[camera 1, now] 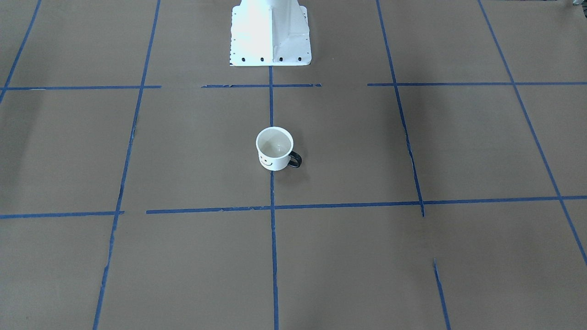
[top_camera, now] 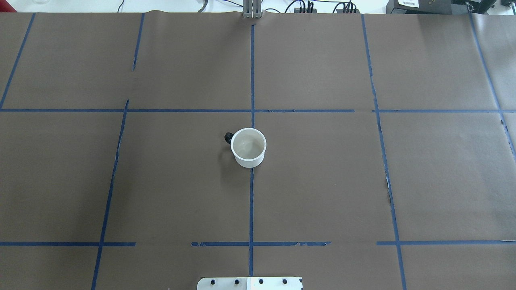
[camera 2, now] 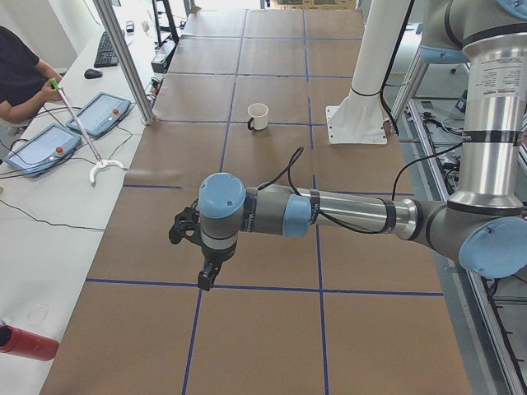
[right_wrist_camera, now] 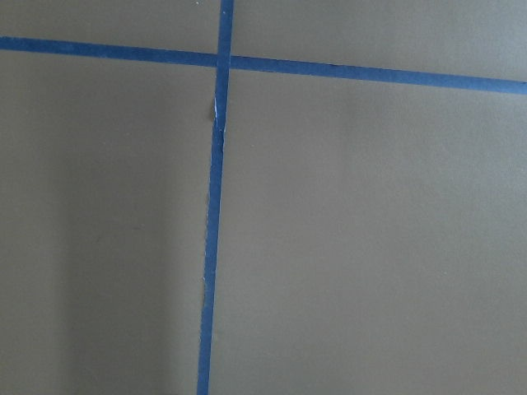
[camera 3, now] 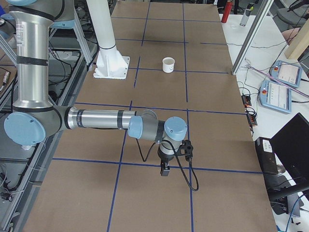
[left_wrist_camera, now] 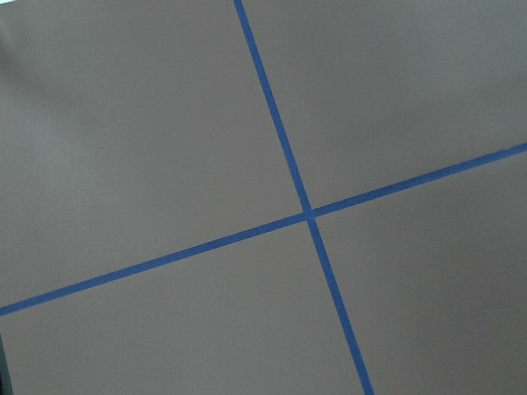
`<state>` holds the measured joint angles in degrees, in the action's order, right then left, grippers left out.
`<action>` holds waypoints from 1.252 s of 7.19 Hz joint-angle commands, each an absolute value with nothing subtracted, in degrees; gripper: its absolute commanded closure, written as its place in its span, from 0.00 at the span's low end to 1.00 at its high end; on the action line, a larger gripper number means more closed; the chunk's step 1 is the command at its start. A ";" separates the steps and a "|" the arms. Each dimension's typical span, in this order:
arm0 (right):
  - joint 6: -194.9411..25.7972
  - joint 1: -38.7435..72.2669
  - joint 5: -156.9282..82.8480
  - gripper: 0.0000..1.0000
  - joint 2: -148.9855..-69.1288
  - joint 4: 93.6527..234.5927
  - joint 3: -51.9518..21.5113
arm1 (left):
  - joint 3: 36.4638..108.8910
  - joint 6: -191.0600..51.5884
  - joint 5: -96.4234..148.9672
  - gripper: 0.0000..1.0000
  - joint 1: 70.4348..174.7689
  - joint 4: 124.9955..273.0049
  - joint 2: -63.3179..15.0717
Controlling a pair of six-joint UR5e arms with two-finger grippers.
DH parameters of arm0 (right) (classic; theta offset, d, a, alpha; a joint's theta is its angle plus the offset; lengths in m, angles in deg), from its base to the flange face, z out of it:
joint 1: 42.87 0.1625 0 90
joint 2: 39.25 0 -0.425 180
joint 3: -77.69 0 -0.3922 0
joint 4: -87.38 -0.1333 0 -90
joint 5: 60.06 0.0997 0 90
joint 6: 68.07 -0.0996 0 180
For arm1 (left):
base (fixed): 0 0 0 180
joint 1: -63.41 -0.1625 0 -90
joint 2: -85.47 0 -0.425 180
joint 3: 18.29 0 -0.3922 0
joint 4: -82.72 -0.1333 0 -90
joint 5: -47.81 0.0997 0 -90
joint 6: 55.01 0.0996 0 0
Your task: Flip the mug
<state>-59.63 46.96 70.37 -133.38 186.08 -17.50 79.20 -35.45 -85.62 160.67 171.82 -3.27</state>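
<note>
The white mug (camera 1: 274,149) stands upright, mouth up, at the middle of the brown table. Its cream inside shows, the black smiley face shows in the front-facing view, and its dark handle (camera 1: 296,159) points to the robot's left. It also shows in the overhead view (top_camera: 248,148) and in both side views (camera 2: 258,116) (camera 3: 168,65). My left gripper (camera 2: 206,278) hangs above the table far to the left of the mug. My right gripper (camera 3: 165,170) hangs far to its right. Both show only in the side views, and both are open.
The white robot pedestal (camera 1: 270,32) stands at the table's near edge behind the mug. Blue tape lines (top_camera: 251,201) grid the table. An operator (camera 2: 20,74) and teach pendants (camera 2: 99,115) (camera 3: 280,92) sit at the side bench, with a red cylinder (camera 2: 25,341).
</note>
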 commanded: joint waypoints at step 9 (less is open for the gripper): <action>-59.63 46.95 70.37 0.00 -133.38 186.08 -17.50 | 79.97 -49.73 -91.06 0.00 155.08 173.34 -1.98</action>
